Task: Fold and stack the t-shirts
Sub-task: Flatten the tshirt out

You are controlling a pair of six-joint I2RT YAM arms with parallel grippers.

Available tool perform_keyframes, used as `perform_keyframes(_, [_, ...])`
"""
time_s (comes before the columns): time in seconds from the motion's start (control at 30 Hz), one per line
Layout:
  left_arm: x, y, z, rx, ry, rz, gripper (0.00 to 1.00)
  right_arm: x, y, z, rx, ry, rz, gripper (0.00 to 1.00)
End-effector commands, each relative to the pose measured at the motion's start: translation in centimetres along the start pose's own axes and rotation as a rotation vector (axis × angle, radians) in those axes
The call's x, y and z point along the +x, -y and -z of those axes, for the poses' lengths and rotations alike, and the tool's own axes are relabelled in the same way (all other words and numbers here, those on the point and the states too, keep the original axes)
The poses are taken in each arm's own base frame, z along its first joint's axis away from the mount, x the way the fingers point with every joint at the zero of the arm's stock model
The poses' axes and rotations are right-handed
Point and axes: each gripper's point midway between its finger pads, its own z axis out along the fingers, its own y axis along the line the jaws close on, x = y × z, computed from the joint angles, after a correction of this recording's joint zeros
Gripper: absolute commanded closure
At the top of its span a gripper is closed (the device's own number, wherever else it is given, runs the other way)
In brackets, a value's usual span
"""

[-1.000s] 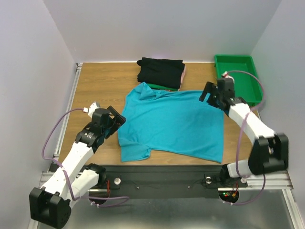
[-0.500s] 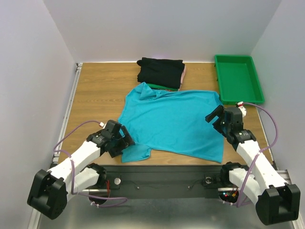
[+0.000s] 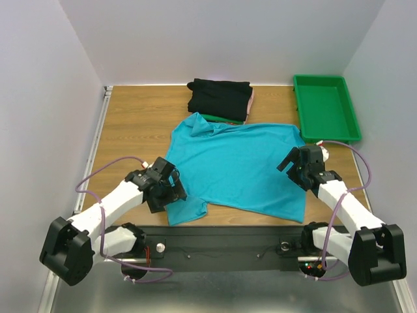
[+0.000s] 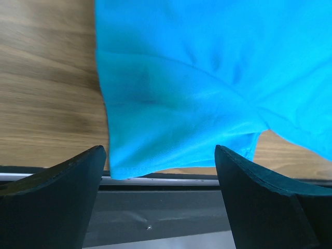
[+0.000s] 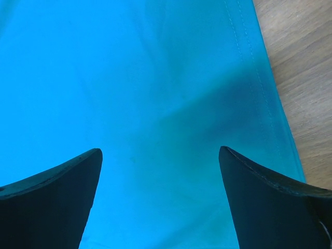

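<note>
A teal t-shirt [image 3: 238,168] lies spread flat in the middle of the wooden table. Behind it sits a stack of folded shirts with black [image 3: 219,98] on top and green and pink edges showing. My left gripper [image 3: 174,186] is open above the shirt's near left sleeve [image 4: 176,114], close to the table's front edge. My right gripper [image 3: 290,163] is open over the shirt's right side [image 5: 155,104], near its hem. Neither holds anything.
A green plastic tray [image 3: 326,107] stands at the back right. A black rail [image 4: 166,181] runs along the table's front edge just under the left gripper. Bare wood [image 3: 130,130] lies left of the shirt.
My left gripper has moved right and forward onto the sleeve edge. My right gripper, which swung in from the tray a second ago, has moved forward and down over the shirt's right side.
</note>
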Motion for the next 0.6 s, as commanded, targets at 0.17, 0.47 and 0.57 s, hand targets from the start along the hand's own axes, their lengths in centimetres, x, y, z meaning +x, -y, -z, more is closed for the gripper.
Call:
perform_keyframes(0.17, [-8.3,6.4,3.5,0.062,0.264,-0.078,0.02,-2.4,-1.9,-0.4,-0.018,0.031,0.091,0.00])
perform_keyframes(0.47, [-12.2,13.1,-3.5,0.147,0.203,-0.207,0.02,-2.4,-1.5,-3.2,0.062,-0.018,0.177,0.00])
perform_keyframes(0.57, [-13.3,12.9,-5.6,0.098,0.185,-0.193,0.02,-2.0,-2.0,-4.1,0.045,-0.045,0.182,0.00])
